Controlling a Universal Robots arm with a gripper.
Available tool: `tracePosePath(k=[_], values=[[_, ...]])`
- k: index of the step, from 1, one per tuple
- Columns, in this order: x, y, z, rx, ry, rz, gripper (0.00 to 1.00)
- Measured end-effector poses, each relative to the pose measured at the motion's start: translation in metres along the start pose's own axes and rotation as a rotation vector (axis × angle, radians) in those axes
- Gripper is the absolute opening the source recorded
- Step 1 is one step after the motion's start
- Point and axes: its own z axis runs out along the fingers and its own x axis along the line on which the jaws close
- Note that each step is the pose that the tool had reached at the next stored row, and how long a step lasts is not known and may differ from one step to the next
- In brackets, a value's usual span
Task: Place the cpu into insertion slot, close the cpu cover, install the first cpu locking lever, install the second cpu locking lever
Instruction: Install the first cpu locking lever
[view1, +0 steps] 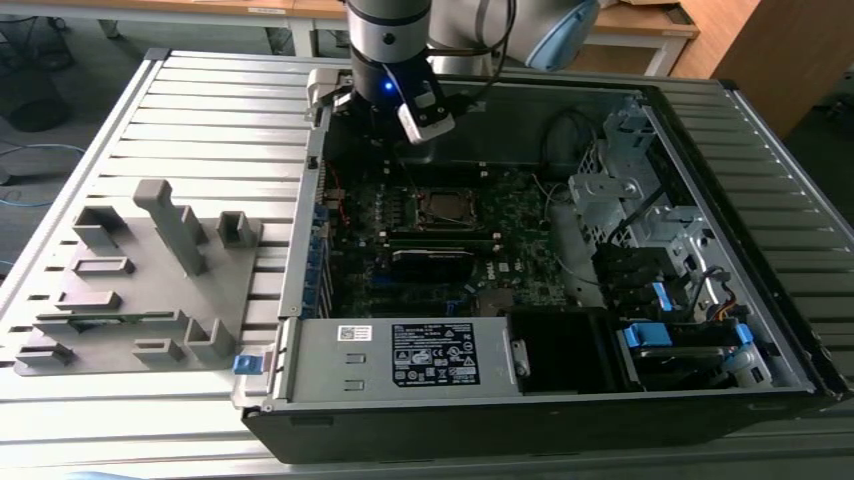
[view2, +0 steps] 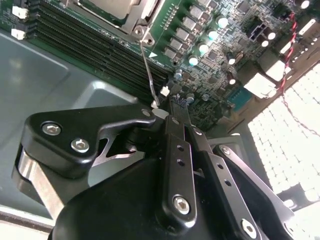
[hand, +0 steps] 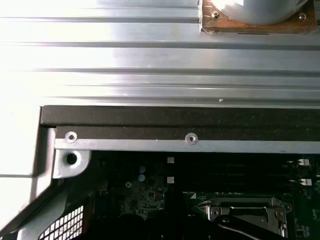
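Open computer case (view1: 561, 428), claw (view2: 164, 112) closed on locking lever (view2: 148, 70)

Green board, black box
The motherboard (view1: 521, 250) is dark green, the cpu (view1: 445, 208) silver-grey, the computer case (view1: 534, 430) and gripper (view2: 172, 106) black, the table (view1: 214, 110) silver with long stripes.

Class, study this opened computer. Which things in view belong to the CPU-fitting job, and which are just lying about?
Belongs to the job:
- cpu, seated in the board
- cpu cover
- locking lever, thin wire
- gripper, at the lever's free end

Just lying about:
- grey fixture block, beside the case
- power supply
- memory slots
- drive cage
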Motion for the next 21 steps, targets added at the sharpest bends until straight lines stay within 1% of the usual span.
tracePosePath(k=[4,8,12,17,21], values=[[-0.0071,0.0003,0.0002,-0.0001,-0.0001,0.000,0.11],[-0.0165,0.0004,0.0003,0.0000,-0.0002,0.000,0.11],[-0.0244,0.0005,0.0003,-0.0001,-0.0001,0.000,0.11],[-0.0310,0.0006,0.0004,-0.0001,-0.0001,0.000,0.11],[-0.0333,0.0006,0.0004,0.0000,-0.0001,0.000,0.11]])
